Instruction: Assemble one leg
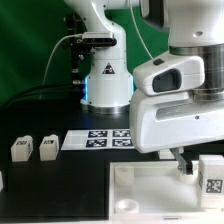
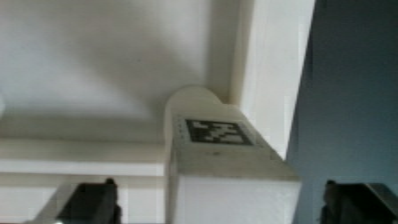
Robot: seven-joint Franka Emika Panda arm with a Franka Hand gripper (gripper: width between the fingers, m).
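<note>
A white leg (image 2: 217, 140) with a black-and-white tag stands between my fingers in the wrist view. It also shows at the exterior view's right (image 1: 212, 172), over the right corner of the large white plate (image 1: 130, 195). My gripper (image 2: 222, 205) is open. Its dark fingertips (image 2: 89, 200) stand on either side of the leg with a gap on each side. One finger (image 1: 180, 160) shows in the exterior view just beside the leg. I cannot tell whether the leg's end sits in a socket. The plate (image 2: 107, 60) fills most of the wrist view behind the leg.
Two more small white legs (image 1: 22, 149) (image 1: 48, 148) lie at the exterior view's left on the dark table. The marker board (image 1: 100, 138) lies behind the plate, in front of the arm's base (image 1: 107, 80). Dark table (image 2: 356, 80) borders the plate's edge.
</note>
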